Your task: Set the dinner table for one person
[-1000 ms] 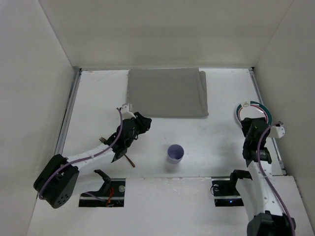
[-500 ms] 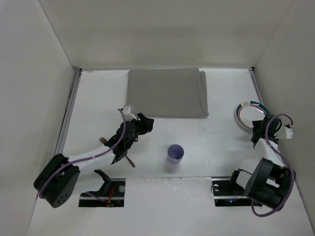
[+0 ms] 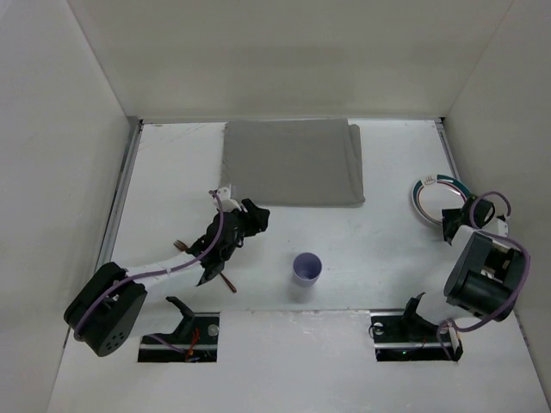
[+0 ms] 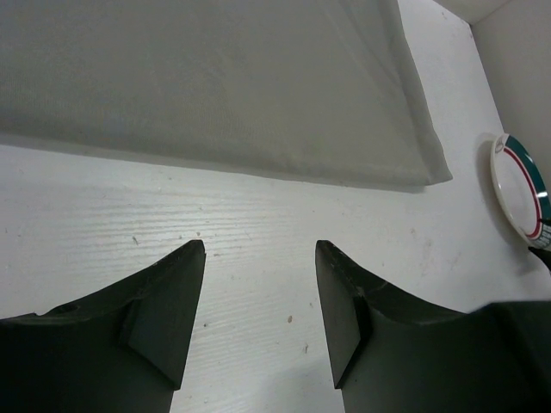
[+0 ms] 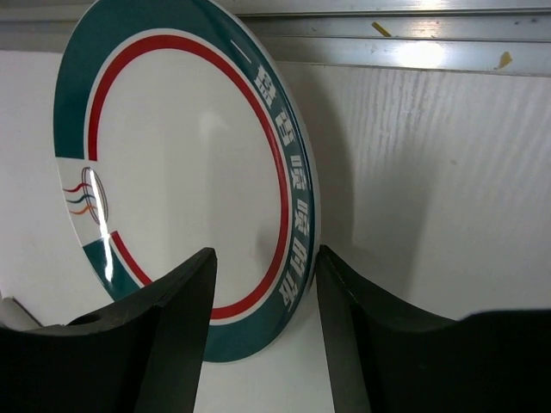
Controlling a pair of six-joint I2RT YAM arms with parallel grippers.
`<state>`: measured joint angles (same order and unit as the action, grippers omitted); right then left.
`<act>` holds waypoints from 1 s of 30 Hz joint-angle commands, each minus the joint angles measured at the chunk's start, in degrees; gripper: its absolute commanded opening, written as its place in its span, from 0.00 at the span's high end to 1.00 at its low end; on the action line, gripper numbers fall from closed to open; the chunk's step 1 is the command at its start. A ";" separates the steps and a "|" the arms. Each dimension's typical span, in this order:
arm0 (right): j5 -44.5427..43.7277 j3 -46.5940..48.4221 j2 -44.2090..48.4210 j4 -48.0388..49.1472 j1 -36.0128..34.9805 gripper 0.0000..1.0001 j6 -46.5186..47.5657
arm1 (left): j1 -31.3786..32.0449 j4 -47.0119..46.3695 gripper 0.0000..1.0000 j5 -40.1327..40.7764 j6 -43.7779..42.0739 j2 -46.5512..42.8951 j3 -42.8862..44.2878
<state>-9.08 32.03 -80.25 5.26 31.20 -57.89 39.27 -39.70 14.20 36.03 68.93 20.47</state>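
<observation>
Plate [image 5: 189,189] on counter [image 3: 172,172]: right end effector [image 5: 265,251], newly lowered, wide astride rim, grasp pending; left end effector [image 4: 258,245] wide, empty.

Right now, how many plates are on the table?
1. The plate sits at the right side of the dinner table, by its rail, just ahead of the right arm's fingers. Another could hide under an arm, but none shows.

L arm [image 3: 105,311]: white link, blk joints; purple cable [image 3: 211,225]; claw [image 4: 260,248]: matte blk
</observation>
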 commanded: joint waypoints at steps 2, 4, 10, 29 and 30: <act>2.14 3.04 -4.03 6.16 0.75 0.52 -1.61 | 0.06 -4.68 0.48 0.39 -0.44 0.33 -0.34; 3.01 2.95 -4.74 7.74 0.84 0.56 -1.96 | -0.02 -4.86 0.48 0.39 -0.52 0.59 -0.34; 4.16 1.46 -4.84 10.29 1.36 0.91 -2.93 | -0.73 -4.86 0.48 0.39 -0.44 0.68 -0.60; 4.60 -0.84 18.46 22.43 -15.93 0.98 -0.12 | 0.41 -4.86 0.48 4.08 -3.15 -2.04 -1.13; 5.03 0.82 17.16 22.69 -19.34 0.97 -0.03 | 0.50 -4.86 0.48 4.87 -3.68 -1.95 -1.05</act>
<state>-5.32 27.33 -63.05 20.16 16.78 -58.83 39.00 -40.97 16.27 34.70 68.73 19.46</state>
